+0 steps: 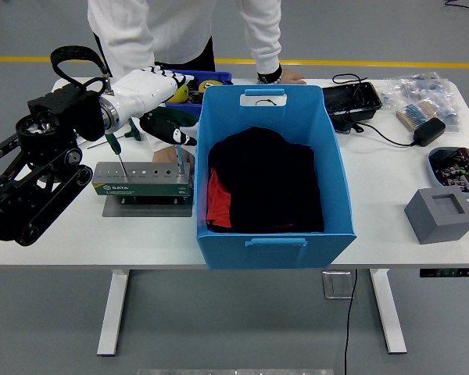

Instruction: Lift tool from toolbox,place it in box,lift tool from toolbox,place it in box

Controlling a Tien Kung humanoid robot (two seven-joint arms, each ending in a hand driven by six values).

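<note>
The left hand (pixel 158 98) hovers open over the T-handle wrench (pixel 174 129) standing in the rack (pixel 141 178), beside the blue box (pixel 338 168).

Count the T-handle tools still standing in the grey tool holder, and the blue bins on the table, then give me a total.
T-handle tools standing in the tool holder: 2, the small one and the large one that the left robot hand is reaching over.
Blue bins: 2, the big blue box and the small blue tray behind it.
Total: 4
</note>
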